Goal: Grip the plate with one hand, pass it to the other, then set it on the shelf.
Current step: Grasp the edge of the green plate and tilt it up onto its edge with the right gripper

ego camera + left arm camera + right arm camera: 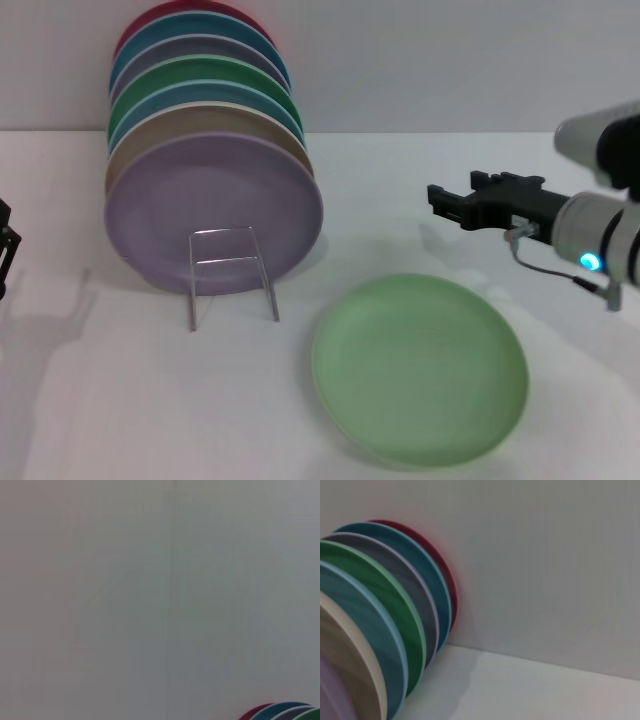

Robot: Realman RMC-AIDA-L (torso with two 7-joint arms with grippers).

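Plate (420, 370) waiting flat, not yet gripped.
Right gripper (436, 198) is hovering just behind it, holding nothing; it is partly open.

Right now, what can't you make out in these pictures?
- Left pincer: cut off by the head view's left edge, only a black sliver shows; absent from its wrist view, which shows mostly wall.
- Right pincer: seen side-on in the head view, so how far open is unclear; absent from its wrist view.
- Shelf: its rear is hidden by the lavender plate.
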